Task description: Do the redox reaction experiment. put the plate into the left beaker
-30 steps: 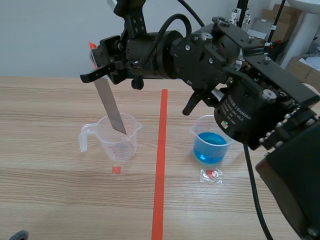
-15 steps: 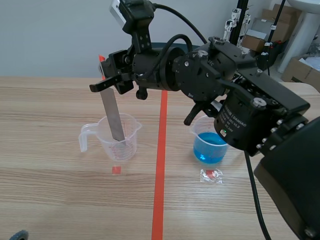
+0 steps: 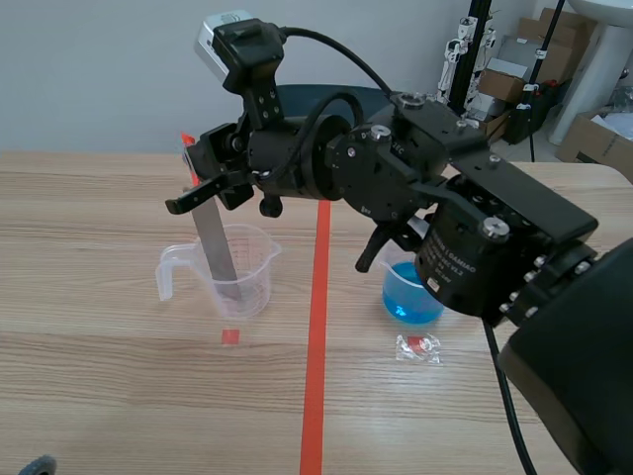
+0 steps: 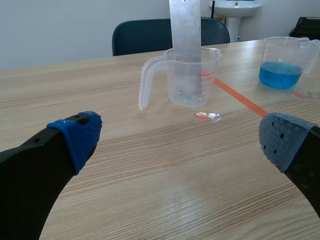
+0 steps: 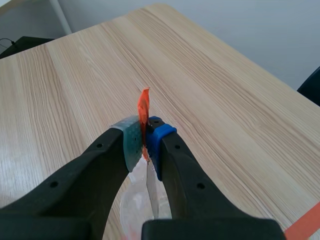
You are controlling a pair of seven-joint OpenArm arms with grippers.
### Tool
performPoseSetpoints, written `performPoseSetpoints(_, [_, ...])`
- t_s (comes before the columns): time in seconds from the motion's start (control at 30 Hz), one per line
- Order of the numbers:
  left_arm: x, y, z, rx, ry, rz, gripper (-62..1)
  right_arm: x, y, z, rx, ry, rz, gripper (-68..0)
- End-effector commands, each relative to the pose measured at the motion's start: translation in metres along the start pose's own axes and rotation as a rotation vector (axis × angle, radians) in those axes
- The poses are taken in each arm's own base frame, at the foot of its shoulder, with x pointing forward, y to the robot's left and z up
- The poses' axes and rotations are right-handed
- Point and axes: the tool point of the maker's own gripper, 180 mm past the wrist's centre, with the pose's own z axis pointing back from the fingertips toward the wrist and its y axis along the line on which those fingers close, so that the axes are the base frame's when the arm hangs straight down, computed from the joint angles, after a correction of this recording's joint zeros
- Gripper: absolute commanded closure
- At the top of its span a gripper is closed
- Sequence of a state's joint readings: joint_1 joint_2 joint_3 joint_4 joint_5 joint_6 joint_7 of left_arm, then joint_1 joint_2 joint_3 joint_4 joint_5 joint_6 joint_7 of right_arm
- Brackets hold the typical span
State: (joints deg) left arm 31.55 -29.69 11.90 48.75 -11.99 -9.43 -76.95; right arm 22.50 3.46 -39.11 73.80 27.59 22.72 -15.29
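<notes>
Grey metal, long and narrow, the plate (image 3: 214,245) stands nearly upright left of centre in the scene view, its lower end down inside the clear left beaker (image 3: 259,282) and its top end pinched in the right gripper (image 3: 203,190). That arm comes in from the frame's right and reaches across the red tape line to hang above the beaker in the upper left. In the right wrist view the right gripper (image 5: 145,137) has both pads pressed flat on the strip's top, with an orange tape tab (image 5: 144,106) sticking up between them.

From the left wrist view the plate (image 4: 185,25) rises out of the left beaker (image 4: 210,54) ahead of the left gripper (image 4: 182,142), whose fingers are spread wide with nothing between them, low over the table and well short of the beaker.

By my reading the task is most of the way through: the plate is in the correct beaker, not in the one with blue liquid (image 3: 410,297) right of centre. Whether its tip touches the bottom I cannot tell. What is left is to lower it if needed, let go so it leans on the rim, and draw the arm clear without tipping the light beaker.
</notes>
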Motion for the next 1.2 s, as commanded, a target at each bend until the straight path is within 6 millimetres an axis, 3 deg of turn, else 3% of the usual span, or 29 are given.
performPoseSetpoints(0.0, [0.0080, 0.0012, -0.0038, 0.002, -0.039, -0.001, -62.3, 0.0112, -0.0015, 0.0000, -0.005, -0.037, 0.002, -0.4])
performPoseSetpoints(1.07, [0.0080, 0.0012, -0.0038, 0.002, -0.039, -0.001, -62.3, 0.0111, -0.0016, 0.0019, -0.032, -0.079, 0.085, -0.5])
performPoseSetpoints(1.17, [0.0080, 0.0012, -0.0038, 0.002, -0.039, -0.001, -62.3, 0.0089, -0.0027, 0.0017, -0.038, -0.066, 0.112, -9.0])
